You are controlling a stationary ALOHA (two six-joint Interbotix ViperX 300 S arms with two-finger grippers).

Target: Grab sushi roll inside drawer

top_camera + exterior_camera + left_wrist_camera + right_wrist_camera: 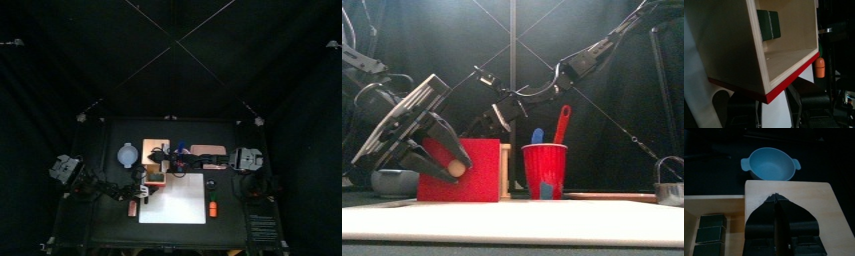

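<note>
Already the drawer [784, 55] is pulled open, dark green sushi rolls [769, 25] exposed; left gripper [761, 107] spread, right gripper [777, 203] pressed together; none is grasped yet.

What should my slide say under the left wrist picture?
Open wooden drawer with a red front edge holds a dark green sushi roll near its front, the left hand's view looking inside.

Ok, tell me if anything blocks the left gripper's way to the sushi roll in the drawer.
The drawer's red front panel does. The left gripper is open and faces the drawer's red front. The dark green sushi roll sits near the drawer's front, with the front panel before it. The red front rim lies close to the jaws.
</note>
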